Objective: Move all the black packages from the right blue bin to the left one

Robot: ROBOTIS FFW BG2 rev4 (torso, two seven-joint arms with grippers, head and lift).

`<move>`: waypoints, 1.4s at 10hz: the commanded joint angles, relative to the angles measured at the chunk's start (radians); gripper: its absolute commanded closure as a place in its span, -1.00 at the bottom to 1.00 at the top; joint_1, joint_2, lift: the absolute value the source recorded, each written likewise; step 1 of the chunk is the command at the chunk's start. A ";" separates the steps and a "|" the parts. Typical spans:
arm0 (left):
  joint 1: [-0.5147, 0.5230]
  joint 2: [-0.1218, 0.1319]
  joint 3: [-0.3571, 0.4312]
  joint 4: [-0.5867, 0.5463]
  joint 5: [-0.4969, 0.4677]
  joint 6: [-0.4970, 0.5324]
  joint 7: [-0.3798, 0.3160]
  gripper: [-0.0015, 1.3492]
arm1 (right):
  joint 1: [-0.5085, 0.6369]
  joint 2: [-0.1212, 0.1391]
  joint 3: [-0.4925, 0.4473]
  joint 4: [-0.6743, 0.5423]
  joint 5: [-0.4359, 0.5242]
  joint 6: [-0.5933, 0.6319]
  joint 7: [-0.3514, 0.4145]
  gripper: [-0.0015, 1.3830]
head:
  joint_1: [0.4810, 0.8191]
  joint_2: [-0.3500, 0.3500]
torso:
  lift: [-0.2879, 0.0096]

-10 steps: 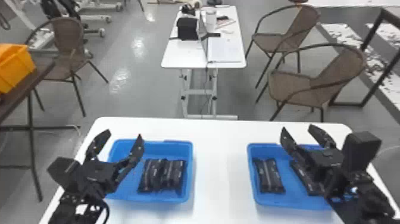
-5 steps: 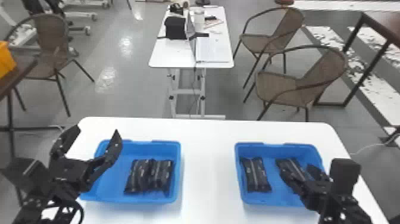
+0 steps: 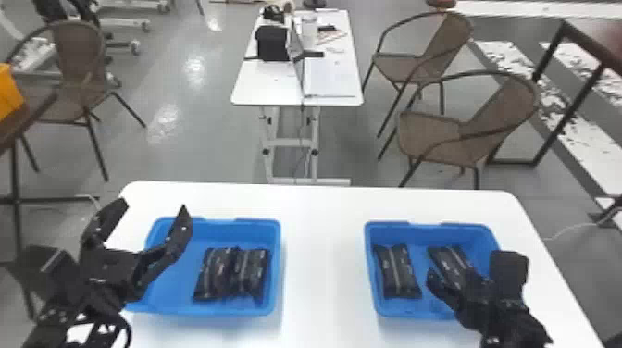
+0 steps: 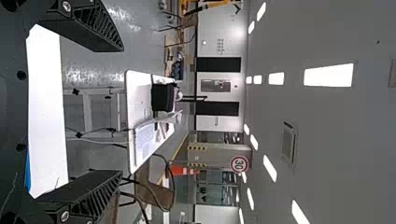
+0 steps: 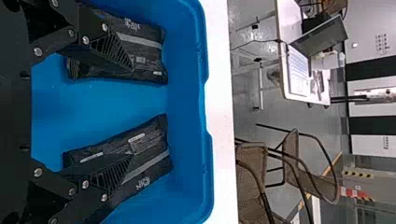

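Right pincer (image 5: 133, 112) open above the source bin

Empty, spread presumably to straddle one package. Right blue bin (image 3: 412, 311): black package (image 3: 399, 273) at 9 o'clock, second black package (image 3: 448, 257) around 1, part covered; right arm (image 3: 509, 319) hides the 4 o'clock corner. Left pincer (image 3: 154, 205) open, empty, near left blue bin's (image 3: 222, 309) 10; packed pair (image 3: 216, 273) toward 3, probably saving room.
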 commanded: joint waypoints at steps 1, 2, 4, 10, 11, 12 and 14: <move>-0.002 -0.003 -0.003 0.000 0.002 0.001 0.000 -0.86 | -0.049 -0.035 0.001 0.066 -0.019 0.025 0.002 -0.41 | 0.27 -0.10 | 0.94; -0.003 -0.003 -0.003 0.000 0.002 -0.001 0.000 -0.86 | -0.074 -0.053 0.001 0.099 -0.029 0.029 0.005 -0.41 | 0.27 -0.14 | 0.94; -0.005 -0.003 -0.006 0.000 0.002 -0.004 0.000 -0.86 | -0.120 -0.076 -0.010 0.152 -0.019 0.049 0.011 -0.41 | 0.27 -0.19 | 0.94; -0.006 -0.003 -0.005 0.002 0.005 -0.007 0.000 -0.86 | -0.198 -0.101 -0.010 0.270 0.011 0.078 0.045 -0.41 | 0.27 -0.30 | 0.94; -0.006 -0.003 -0.005 0.000 0.007 -0.007 0.000 -0.86 | -0.187 -0.098 -0.010 0.242 0.037 0.107 0.028 -0.41 | 0.27 -0.30 | 0.94; -0.003 -0.003 -0.002 0.002 0.010 -0.002 0.000 -0.86 | -0.184 -0.099 -0.015 0.244 0.057 0.117 0.025 -0.41 | 0.27 -0.31 | 0.94; -0.002 -0.003 0.000 0.005 0.010 -0.005 0.000 -0.86 | -0.204 -0.098 -0.018 0.257 0.118 0.133 0.031 -0.41 | 0.27 -0.33 | 0.94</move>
